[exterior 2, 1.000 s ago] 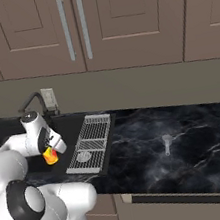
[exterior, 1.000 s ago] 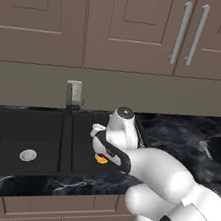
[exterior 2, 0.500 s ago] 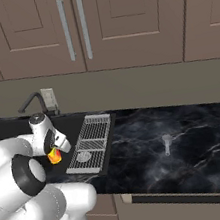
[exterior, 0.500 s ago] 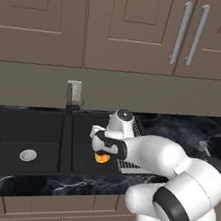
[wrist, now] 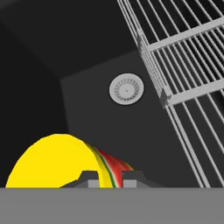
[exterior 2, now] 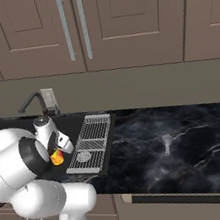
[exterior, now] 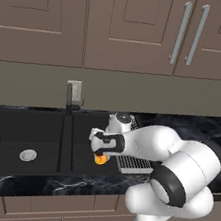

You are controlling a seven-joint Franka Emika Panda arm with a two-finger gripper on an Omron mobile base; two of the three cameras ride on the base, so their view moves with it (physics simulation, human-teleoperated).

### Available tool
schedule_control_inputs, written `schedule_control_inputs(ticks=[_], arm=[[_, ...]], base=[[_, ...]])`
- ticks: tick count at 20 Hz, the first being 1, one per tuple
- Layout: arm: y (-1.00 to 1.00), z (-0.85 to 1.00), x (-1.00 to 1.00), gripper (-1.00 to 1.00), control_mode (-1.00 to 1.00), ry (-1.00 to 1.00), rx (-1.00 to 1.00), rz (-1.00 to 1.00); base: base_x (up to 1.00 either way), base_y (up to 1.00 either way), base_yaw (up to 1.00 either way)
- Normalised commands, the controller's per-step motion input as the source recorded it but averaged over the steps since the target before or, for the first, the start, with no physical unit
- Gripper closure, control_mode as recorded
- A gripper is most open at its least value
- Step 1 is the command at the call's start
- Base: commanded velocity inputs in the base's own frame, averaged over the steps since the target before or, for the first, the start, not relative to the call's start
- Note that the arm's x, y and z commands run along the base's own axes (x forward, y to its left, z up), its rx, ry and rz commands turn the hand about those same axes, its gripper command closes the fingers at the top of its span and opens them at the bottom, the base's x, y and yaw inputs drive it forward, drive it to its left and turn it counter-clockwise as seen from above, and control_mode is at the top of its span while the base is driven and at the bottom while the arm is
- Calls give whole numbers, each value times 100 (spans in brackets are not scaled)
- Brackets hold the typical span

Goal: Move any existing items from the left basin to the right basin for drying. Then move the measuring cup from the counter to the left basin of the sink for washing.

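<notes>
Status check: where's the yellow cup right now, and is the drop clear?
Gripper shut on yellow cup, held over right basin. Measuring cup on counter, untouched. Wire rack beside the basin, nothing blocking.

Small yellow cylinder-like cup with an orange-red end held over the narrower black right basin, between the wider black left basin and the white wire rack. Tiny grey metal measuring scoop lying well right of the rack, on the glossy black marble counter.
</notes>
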Motion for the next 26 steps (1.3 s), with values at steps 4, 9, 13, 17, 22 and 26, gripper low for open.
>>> schedule_control_inputs(ticks=[4, 9, 13, 17, 22, 26], arm=[[0, -20, 12, 100, -100, 0, 0, 3], [0, -17, 8, 100, -100, 0, 0, 2], [0, -16, 8, 100, -100, 0, 0, 2], [1, -13, 5, 100, -100, 0, 0, 1], [3, -13, 8, 100, -100, 0, 0, 0], [5, -17, 13, 100, -100, 0, 0, 0]], base=[[0, 0, 0], [0, 0, 0], [0, 0, 0], [0, 0, 0], [0, 0, 0], [0, 0, 0]])
